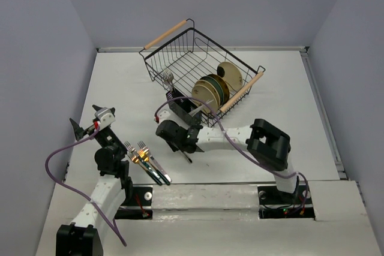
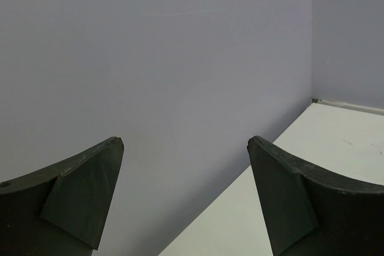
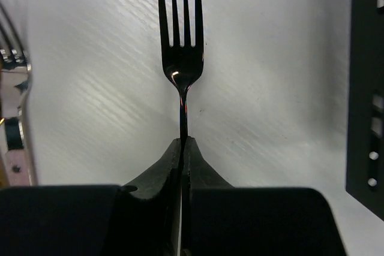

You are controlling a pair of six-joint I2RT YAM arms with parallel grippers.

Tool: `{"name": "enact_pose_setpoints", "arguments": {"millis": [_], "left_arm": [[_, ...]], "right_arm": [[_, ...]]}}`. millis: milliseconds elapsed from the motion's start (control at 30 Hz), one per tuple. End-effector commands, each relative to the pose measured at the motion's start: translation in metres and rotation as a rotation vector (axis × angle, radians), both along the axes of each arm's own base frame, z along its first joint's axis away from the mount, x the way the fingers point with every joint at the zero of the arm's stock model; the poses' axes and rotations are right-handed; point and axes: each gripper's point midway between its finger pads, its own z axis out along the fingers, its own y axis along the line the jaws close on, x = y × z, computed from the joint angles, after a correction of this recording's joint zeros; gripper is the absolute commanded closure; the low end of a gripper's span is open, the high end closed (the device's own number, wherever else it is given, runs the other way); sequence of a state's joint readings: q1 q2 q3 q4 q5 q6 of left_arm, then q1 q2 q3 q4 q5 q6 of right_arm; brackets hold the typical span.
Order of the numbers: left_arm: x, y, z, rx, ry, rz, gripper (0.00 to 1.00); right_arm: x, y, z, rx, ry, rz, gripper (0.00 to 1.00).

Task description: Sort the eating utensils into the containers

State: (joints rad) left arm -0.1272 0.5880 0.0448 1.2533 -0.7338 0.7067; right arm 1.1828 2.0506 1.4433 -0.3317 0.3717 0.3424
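Nearest, two arms are reaching up from the front edge of the worktop point(image 1: 120, 88). At the back a wire basket point(image 1: 180, 58) is sitting with plates point(image 1: 213, 88) standing inside. A caddy point(image 1: 183, 107) is touching its near side, with a silver fork point(image 1: 168, 79) standing in it. The left pincer point(image 2: 186, 142) is hanging spread and empty, facing the wall. The right pincer point(image 3: 183, 142) is pinching a dark fork point(image 3: 180, 64) by the neck, near the caddy. Loose forks point(image 1: 147, 160) are lying bunched between the arms.
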Motion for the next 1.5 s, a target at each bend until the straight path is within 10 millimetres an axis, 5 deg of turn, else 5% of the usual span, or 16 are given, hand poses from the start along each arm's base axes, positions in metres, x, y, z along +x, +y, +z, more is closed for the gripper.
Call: {"name": "enact_pose_setpoints", "arguments": {"millis": [0,167,200,267,400,567,733,900,1167,1467], "left_arm": [[-0.013,0.004,-0.046,-0.001,0.044,0.013,0.01],[-0.013,0.004,-0.046,0.000,0.046,0.011,0.01],[-0.013,0.003,-0.046,-0.001,0.043,0.011,0.01],[-0.014,0.004,-0.046,-0.001,0.041,0.011,0.01],[-0.013,0.004,-0.046,0.000,0.044,0.011,0.01],[-0.014,0.004,-0.045,0.000,0.040,0.015,0.01],[-0.015,0.005,-0.046,0.000,0.043,0.019,0.01],[-0.014,0.004,-0.046,0.001,0.044,0.015,0.01],[-0.013,0.004,-0.047,0.002,0.048,0.012,0.01],[-0.013,0.003,-0.048,0.005,0.054,0.012,0.01]], "right_arm": [[0.006,0.037,0.106,0.257,-0.293,0.053,1.00],[-0.001,0.045,0.181,0.507,-0.423,0.114,1.00],[-0.001,0.044,0.221,0.613,-0.490,0.116,1.00],[0.002,0.033,0.245,0.653,-0.578,0.111,1.00],[0.011,0.009,0.337,0.801,-0.875,0.057,1.00],[0.040,-0.014,0.390,0.814,-1.150,-0.034,1.00],[0.085,-0.024,0.385,0.775,-1.227,-0.125,1.00],[0.116,-0.033,0.360,0.724,-1.240,-0.165,1.00],[0.138,-0.027,0.302,0.710,-1.116,-0.173,1.00],[0.138,-0.010,0.233,0.726,-0.945,-0.150,1.00]]}}
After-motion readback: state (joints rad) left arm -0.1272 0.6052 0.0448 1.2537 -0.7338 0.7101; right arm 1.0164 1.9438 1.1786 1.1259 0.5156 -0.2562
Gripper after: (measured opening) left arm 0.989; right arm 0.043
